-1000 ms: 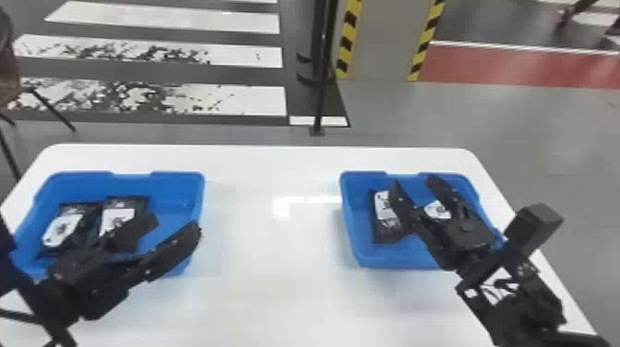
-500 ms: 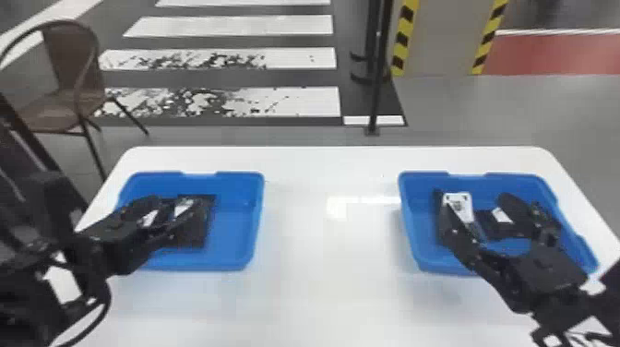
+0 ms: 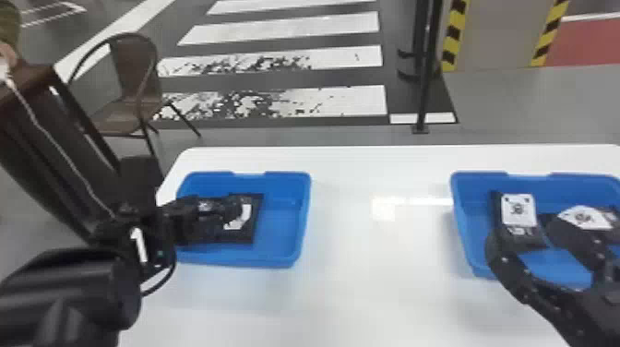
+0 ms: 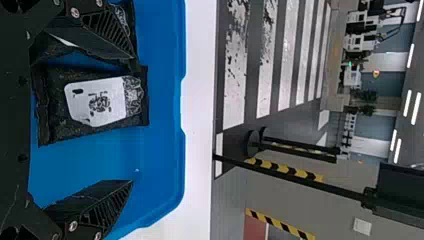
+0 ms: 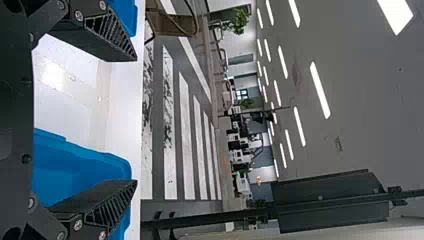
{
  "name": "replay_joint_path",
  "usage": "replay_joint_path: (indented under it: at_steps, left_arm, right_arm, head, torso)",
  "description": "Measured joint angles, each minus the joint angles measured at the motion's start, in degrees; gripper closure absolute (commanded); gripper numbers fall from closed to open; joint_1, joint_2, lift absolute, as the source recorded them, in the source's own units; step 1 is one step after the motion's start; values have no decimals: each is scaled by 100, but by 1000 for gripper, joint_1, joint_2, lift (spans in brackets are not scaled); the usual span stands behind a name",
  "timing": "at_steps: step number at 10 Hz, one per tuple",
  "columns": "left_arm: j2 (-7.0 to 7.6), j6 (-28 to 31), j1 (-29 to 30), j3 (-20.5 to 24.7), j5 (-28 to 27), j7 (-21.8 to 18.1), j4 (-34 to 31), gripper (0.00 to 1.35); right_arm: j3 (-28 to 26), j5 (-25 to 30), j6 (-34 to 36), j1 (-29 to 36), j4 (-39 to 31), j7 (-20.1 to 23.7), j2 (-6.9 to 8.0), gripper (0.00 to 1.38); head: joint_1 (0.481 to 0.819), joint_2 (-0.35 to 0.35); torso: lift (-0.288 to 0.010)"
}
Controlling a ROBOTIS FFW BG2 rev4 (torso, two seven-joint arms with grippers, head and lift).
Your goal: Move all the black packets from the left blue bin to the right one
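Observation:
In the head view my left gripper (image 3: 226, 212) is over the left part of the left blue bin (image 3: 302, 221), beside and partly covering a black packet (image 3: 248, 230) with a white label. The left wrist view shows the left gripper (image 4: 132, 119) open, a labelled packet (image 4: 95, 102) lying flat between its fingers and a second packet (image 4: 127, 15) partly behind one finger. My right gripper (image 3: 526, 233) stands open over the right blue bin (image 3: 461, 221), where one packet (image 3: 517, 212) and another white-labelled packet (image 3: 583, 217) lie. In the right wrist view the right gripper (image 5: 135, 120) holds nothing.
Both bins stand on a white table (image 3: 369, 277), with bare tabletop between them. A brown chair (image 3: 134, 83) and a black post (image 3: 426, 69) are on the floor beyond the table's far edge.
The head view has turned left, so both bins appear farther right. Relative to the left bin, my left gripper has shifted left over the packets. The right gripper remains open over its bin.

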Motion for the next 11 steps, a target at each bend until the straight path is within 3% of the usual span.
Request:
replay_joint_path:
  at_steps: [3,7,8,10,11]
  left_arm:
    - [-60,375,-757,-297,-493,174,1022,144]
    - [49,613,-1354,-594,-513,181,2118,165]
    - [82,644,-1410,-651,-435,175,2278,275]
    - [133,696,-1539,-717,-360,30,2614,946]
    - [158,667,-1561,-753,-295,2,2702,1085]
  right_arm:
    - [19,-72,87,8,53,46,0,165]
    - [45,-138,129,-19,107,63,0,165]
    - [58,-169,139,-20,130,63,0,165]
    - [72,-204,148,-35,162,63,0,165]
    - [76,-217,154,-45,174,63,0,165]
  head:
    - [695,197]
    - [695,181]
    - [695,178]
    - [695,170]
    - [695,165]
  torso:
    - [-140]
    - [-140]
    - [-140]
    - [-140]
    - [-140]
